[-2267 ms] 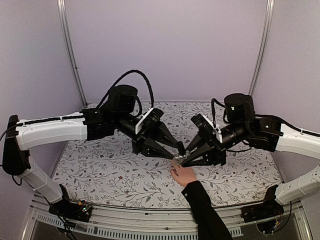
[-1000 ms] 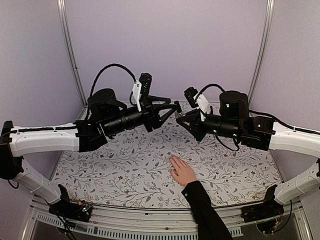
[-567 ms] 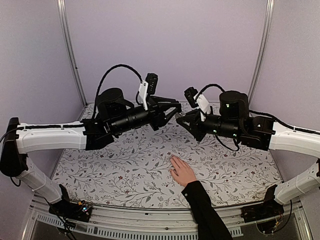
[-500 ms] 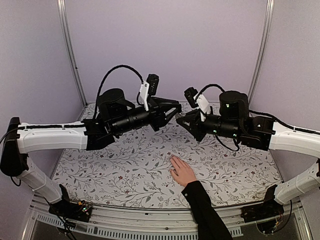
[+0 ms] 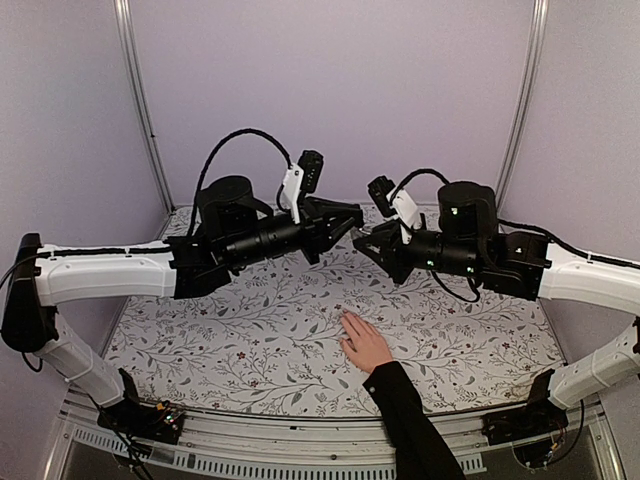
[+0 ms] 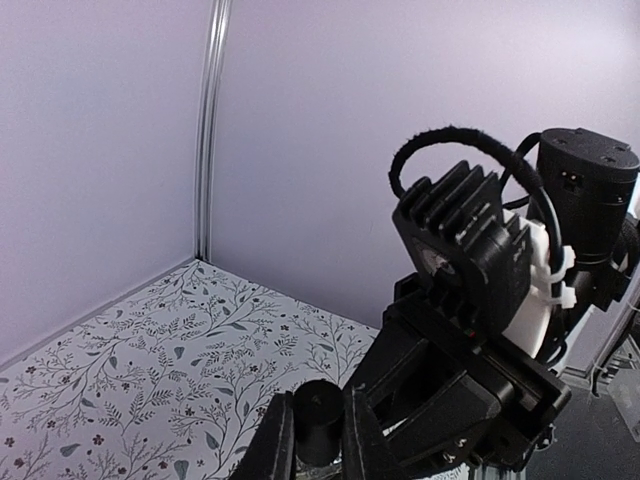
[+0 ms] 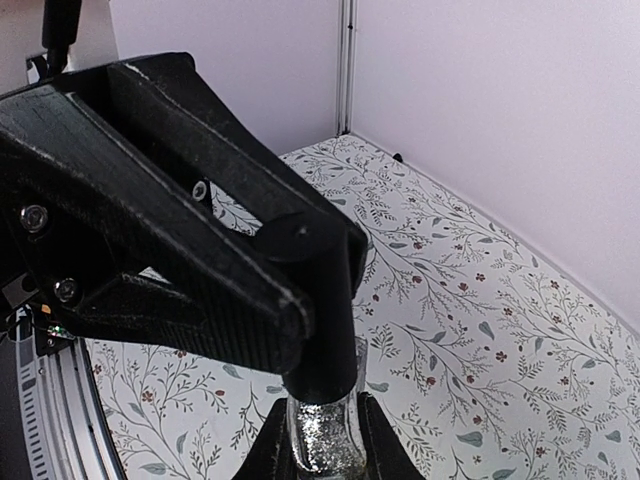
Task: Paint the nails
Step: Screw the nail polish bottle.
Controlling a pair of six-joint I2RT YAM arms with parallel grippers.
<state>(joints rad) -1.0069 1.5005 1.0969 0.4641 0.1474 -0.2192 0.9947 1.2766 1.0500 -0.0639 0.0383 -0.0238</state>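
R pincer (image 7: 320, 447) on glitter bottle (image 7: 320, 432), L pincer (image 7: 318, 285) on black cap (image 7: 325, 345)

Left gripper (image 5: 355, 213) on cap (image 6: 318, 432), right gripper (image 5: 360, 243) on bottle (image 7: 320, 455), joined high over mat (image 5: 250, 330), hand (image 5: 366, 345) flat below, clear gap between

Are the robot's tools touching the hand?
No, the left tool and right tool hold a bottle in the air, apart from the hand on the table.

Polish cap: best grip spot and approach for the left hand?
Pinch the cap on its round black side wall, from opposite sides, coming in crosswise to the bottle. The right hand clamps the glass, so only the cap sticks out free.
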